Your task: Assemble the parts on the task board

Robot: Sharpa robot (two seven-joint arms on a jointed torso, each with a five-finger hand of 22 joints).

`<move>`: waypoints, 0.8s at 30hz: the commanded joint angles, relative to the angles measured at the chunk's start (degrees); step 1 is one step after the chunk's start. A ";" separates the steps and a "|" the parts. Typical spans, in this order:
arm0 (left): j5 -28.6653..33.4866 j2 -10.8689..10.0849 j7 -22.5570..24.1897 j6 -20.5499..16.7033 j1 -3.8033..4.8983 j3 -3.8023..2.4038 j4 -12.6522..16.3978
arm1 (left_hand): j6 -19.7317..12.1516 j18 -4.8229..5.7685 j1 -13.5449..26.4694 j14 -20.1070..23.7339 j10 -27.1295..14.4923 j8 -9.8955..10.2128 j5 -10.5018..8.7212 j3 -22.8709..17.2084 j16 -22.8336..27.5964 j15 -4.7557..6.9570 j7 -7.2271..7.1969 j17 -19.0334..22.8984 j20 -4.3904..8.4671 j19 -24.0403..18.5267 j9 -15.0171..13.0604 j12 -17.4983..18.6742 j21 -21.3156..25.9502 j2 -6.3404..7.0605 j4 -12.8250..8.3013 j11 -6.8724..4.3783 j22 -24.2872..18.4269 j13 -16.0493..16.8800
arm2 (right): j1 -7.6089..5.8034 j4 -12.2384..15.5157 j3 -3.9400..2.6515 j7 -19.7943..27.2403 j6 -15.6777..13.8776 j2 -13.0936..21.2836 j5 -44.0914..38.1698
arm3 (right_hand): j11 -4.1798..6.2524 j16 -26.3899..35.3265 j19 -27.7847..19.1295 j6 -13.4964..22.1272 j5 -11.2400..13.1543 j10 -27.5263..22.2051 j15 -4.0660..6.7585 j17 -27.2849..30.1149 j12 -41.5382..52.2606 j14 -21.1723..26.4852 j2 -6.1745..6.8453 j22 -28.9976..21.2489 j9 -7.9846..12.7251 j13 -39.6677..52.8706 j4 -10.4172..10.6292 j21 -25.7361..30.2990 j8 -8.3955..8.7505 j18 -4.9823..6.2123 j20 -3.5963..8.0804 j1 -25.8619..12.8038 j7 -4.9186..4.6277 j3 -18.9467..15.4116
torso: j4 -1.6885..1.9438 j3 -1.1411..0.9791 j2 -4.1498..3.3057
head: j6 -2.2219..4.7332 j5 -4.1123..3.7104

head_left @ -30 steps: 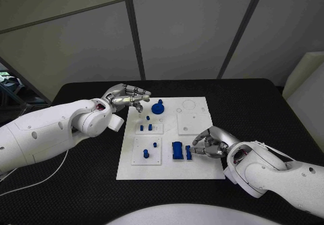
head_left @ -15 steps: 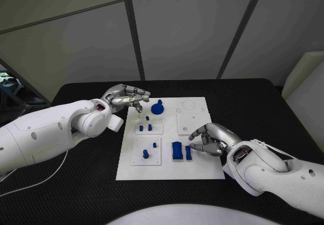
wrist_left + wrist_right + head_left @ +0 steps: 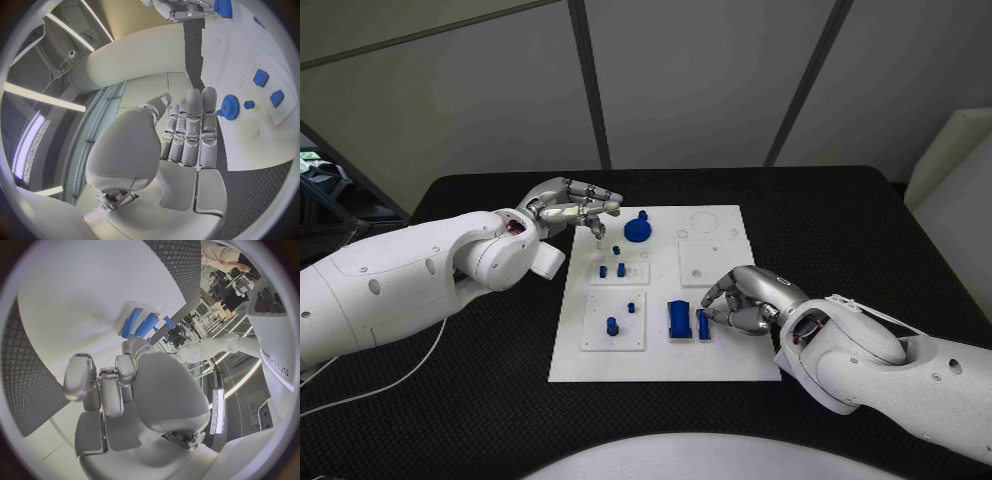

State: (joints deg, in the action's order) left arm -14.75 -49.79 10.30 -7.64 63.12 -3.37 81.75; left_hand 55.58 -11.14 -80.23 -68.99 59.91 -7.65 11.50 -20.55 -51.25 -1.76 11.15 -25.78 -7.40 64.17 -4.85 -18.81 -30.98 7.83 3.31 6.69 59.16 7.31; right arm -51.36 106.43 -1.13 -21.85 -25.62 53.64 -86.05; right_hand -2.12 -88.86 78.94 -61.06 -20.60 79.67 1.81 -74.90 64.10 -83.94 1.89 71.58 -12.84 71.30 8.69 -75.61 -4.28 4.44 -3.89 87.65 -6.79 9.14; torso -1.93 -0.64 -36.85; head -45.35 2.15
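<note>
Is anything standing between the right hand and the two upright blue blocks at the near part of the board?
Nothing visible. In the head view the right hand sits directly beside the smaller blue block, fingertips at it, with the larger blue block just beyond on the task board.

I count one task board (image 3: pixel 664 362), eight blue parts (image 3: pixel 678 319) on it, and two hands (image 3: pixel 574 208).
</note>
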 commanded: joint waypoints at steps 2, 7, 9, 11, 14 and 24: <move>0.18 0.06 0.16 0.64 0.07 -0.03 -0.02 | -0.49 0.65 0.01 0.19 -0.30 -0.22 0.21 0.28 0.00 -0.10 0.05 0.07 -0.10 0.22 0.07 -0.31 0.28 -0.60 0.00 0.01 -0.05 0.05 | -0.02 -0.12 0.02 -0.56 2.81 -0.20 -0.93 | 0.41 -0.09 0.05 -0.60 -0.17 0.36 0.39 -13.31 0.30 -5.64 0.81 0.11 0.22 -0.06 -0.03 -0.35 0.38 -0.07 -0.16 -0.75 -0.01 0.59 | -0.01 0.03 0.04 | -0.14 -0.02; 0.18 0.07 0.15 0.66 0.06 -0.03 -0.03 | -0.49 0.65 0.01 0.19 -0.30 -0.22 0.21 0.28 0.00 -0.10 0.05 0.07 -0.10 0.22 0.07 -0.31 0.28 -0.60 0.00 0.01 -0.05 0.05 | -0.01 -0.25 0.03 -0.59 3.29 -0.38 -0.94 | 0.60 -0.20 0.15 -1.59 -0.06 0.54 0.52 -13.50 0.59 -5.69 1.17 0.31 0.63 0.11 -0.17 -0.49 0.19 -0.11 -0.08 -1.27 0.25 1.73 | -0.02 0.02 0.05 | -0.30 0.03; 0.18 0.05 0.12 0.66 0.06 -0.03 -0.03 | -0.49 0.65 0.01 0.19 -0.30 -0.22 0.21 0.28 0.00 -0.10 0.05 0.07 -0.10 0.22 0.07 -0.31 0.28 -0.60 0.00 0.01 -0.05 0.05 | -0.01 -0.37 0.04 -0.60 3.44 -0.52 -0.94 | 0.74 -0.23 0.19 -2.22 0.16 0.63 0.63 -13.55 0.69 -5.70 1.32 0.39 0.79 0.17 -0.28 -0.54 0.03 -0.12 0.00 -1.55 0.43 2.27 | -0.04 0.03 0.04 | -0.40 0.11; 0.18 0.03 0.09 0.66 0.06 -0.03 -0.02 | -0.50 0.65 -0.06 0.19 -0.32 -0.24 0.22 0.24 -0.01 -0.10 0.05 0.10 -0.10 0.23 0.07 -0.35 0.29 -0.68 -0.02 0.00 -0.06 0.06 | 0.00 -0.49 0.04 -0.72 3.53 -0.60 -1.02 | 0.89 -0.26 0.20 -2.81 0.51 0.71 0.74 -13.60 0.78 -5.71 1.44 0.42 0.91 0.22 -0.39 -0.55 -0.12 -0.12 0.09 -1.84 0.62 2.72 | -0.02 0.03 0.03 | -0.41 0.15; 0.18 0.00 0.06 0.65 0.06 -0.03 -0.02 | -0.50 0.65 -0.06 0.19 -0.32 -0.24 0.22 0.24 -0.01 -0.10 0.05 0.10 -0.10 0.23 0.07 -0.35 0.29 -0.68 -0.02 0.00 -0.06 0.06 | 0.00 -0.73 0.04 -1.00 3.65 -0.70 -1.37 | 1.01 -0.29 0.24 -3.29 0.88 0.78 0.84 -13.65 0.85 -5.72 1.47 0.49 1.04 0.26 -0.48 -0.60 -0.25 -0.13 0.18 -2.13 0.78 3.13 | 0.01 0.06 0.06 | -0.51 0.17; 0.18 0.00 -0.08 0.71 0.06 -0.03 -0.04 | -0.50 0.65 -0.06 0.19 -0.32 -0.24 0.22 0.24 -0.01 -0.10 0.05 0.10 -0.10 0.23 0.07 -0.35 0.29 -0.68 -0.02 0.00 -0.06 0.06 | 0.01 -1.70 0.05 -1.37 0.14 -1.47 -3.14 | 0.50 -0.17 0.12 -0.94 4.64 0.69 0.57 -13.47 0.55 -5.68 2.71 0.34 2.45 0.03 -0.40 -0.42 0.73 -0.16 0.11 -3.92 0.06 3.72 | -0.05 0.03 0.04 | -0.50 0.22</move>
State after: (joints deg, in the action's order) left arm -14.75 -49.82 10.22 -7.60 63.11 -3.36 81.70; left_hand 55.58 -11.14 -80.23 -68.99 59.92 -7.65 11.50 -20.55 -51.25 -1.76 11.15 -25.73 -7.40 64.17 -4.86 -18.80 -30.98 7.83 3.31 6.69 59.17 7.30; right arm -51.32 104.76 -1.09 -23.10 -23.77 52.28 -87.84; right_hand -1.21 -88.86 78.94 -62.46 -16.28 80.57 2.52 -74.90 64.78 -83.92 4.75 72.01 -10.60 71.38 8.37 -75.84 -3.90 4.43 -3.89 84.18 -6.67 12.62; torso -1.94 -0.58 -36.81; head -45.88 2.37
